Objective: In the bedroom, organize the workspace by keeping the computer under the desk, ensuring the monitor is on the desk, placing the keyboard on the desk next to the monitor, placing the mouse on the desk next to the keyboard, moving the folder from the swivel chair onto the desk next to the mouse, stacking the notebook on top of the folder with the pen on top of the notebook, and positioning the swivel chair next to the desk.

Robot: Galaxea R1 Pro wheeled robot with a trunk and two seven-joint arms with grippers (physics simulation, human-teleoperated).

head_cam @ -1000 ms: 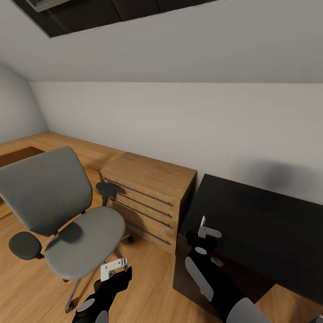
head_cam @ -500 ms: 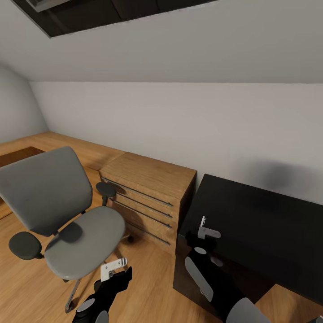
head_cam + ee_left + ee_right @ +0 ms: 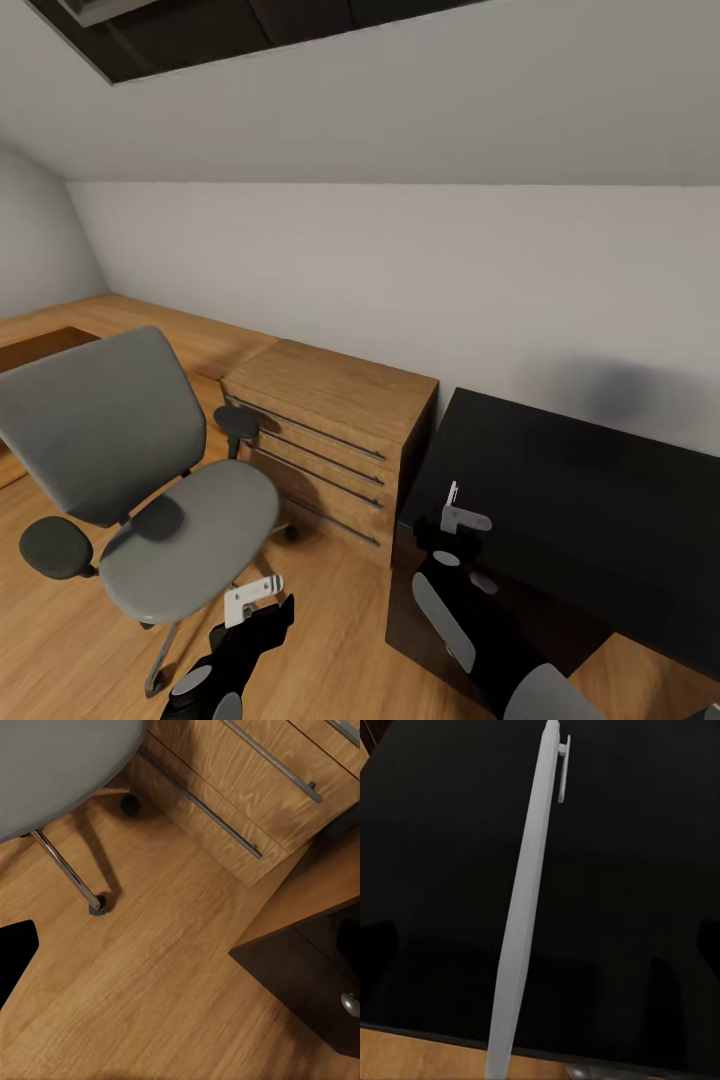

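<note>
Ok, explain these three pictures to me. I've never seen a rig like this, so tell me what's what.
This is a simulated wheeled robot with two arms. The big picture is from the camera on its head, looking down. The left hand and right hand show at the bottom. Ahead are a grey swivel chair, a wooden drawer unit and the black desk.

The other two pictures come from cameras near each hand. The left one looks down at the wooden floor by the chair's legs. The right one looks at the desk top, with a white pen close to the lens. The pen is probably held, but the grip itself is hidden.
</note>
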